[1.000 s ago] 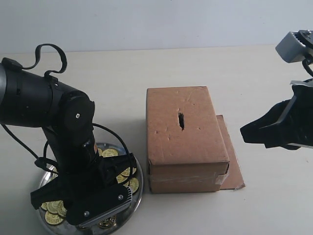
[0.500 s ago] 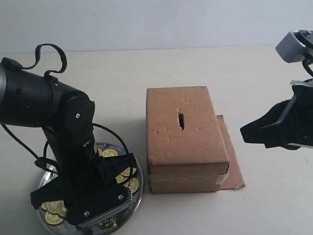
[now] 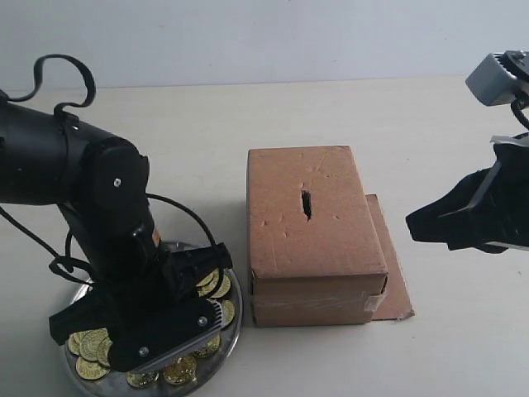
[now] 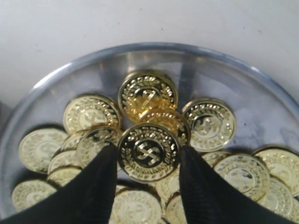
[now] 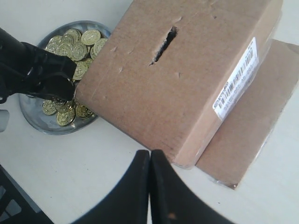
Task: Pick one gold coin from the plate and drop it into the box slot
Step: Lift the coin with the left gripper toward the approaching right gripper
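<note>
- Gold coin (image 4: 148,152): held by its edges between the two black fingers (image 4: 100,182) of the left gripper (image 4: 148,156), face toward the wrist camera. It is a shiny embossed disc with a wreath border and a central emblem. No damage is visible.
- Location: the coin sits over the heap in the plate (image 4: 210,60). Whether it has cleared the coins beneath cannot be told.
- Change noted: against the exterior picture of half a second ago, the left arm has swung toward the left edge of the view and its cable loop has shifted with it. More coins now show at the plate's near rim. The box and the right arm are unchanged.
- Assessment: the pick appears made and the lift just beginning. The carry to the box is not yet done.
- Plate: a round silver dish, well stocked with like coins, several overlapping.
- Box (image 3: 314,240): stands just beside the plate on a flat cardboard sheet (image 3: 395,281). The box slot (image 3: 306,204), dark and rough-edged, is unobstructed in the top face.
- Right gripper (image 5: 149,161): fingers pressed together, holding nothing, hanging well apart from the box.
</note>
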You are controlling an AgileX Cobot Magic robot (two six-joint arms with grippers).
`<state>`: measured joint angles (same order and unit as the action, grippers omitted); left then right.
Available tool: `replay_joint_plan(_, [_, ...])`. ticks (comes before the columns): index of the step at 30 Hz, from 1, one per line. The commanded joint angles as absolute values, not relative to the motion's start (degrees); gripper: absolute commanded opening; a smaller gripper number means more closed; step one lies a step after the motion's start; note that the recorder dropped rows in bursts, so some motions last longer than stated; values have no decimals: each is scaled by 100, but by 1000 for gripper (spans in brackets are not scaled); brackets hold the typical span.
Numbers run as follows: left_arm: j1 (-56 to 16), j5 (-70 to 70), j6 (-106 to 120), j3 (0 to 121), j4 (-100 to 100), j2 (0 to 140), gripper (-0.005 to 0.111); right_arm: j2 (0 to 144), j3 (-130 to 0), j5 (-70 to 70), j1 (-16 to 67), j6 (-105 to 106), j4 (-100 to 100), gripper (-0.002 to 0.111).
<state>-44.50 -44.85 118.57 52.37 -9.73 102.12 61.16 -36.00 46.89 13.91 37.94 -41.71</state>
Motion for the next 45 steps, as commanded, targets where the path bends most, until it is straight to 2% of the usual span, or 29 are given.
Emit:
replay_joint_plan(1, [-4462, -4468, 11561, 5216, -959, 9897, 32, 6070, -3647, 4666, 1401, 3838, -4361, 0])
replay_joint_plan(9, [-4462, -4165, 10487, 5216, -959, 9155, 32, 6233, -3636, 4666, 1401, 4215, -5397, 0])
replay_joint_plan(19, [-4393, -3786, 8631, 5216, -973, 8182, 32, 7109, -3004, 4726, 1401, 6636, -8814, 0])
replay_joint_plan(22, [-4393, -3786, 8193, 5216, -988, 7939, 32, 7305, -2901, 4918, 1412, 6981, -9254, 0])
replay_joint_plan(26, [-4393, -3688, 8092, 5216, -1289, 7664, 32, 7528, -2901, 4801, 1898, 7349, -9926, 0])
replay_joint_plan(34, [-4393, -3675, 8044, 5216, -1473, 7296, 32, 7635, -3303, 3361, 3246, 7279, -9995, 0])
replay_joint_plan(39, [-4393, -3675, 8044, 5216, -1587, 7159, 32, 7635, -3726, 3000, 3707, 7030, -9995, 12])
replay_joint_plan(45, [-4393, -3675, 8044, 5216, -1610, 7099, 32, 7795, -4048, 2953, 4056, 6858, -9995, 43])
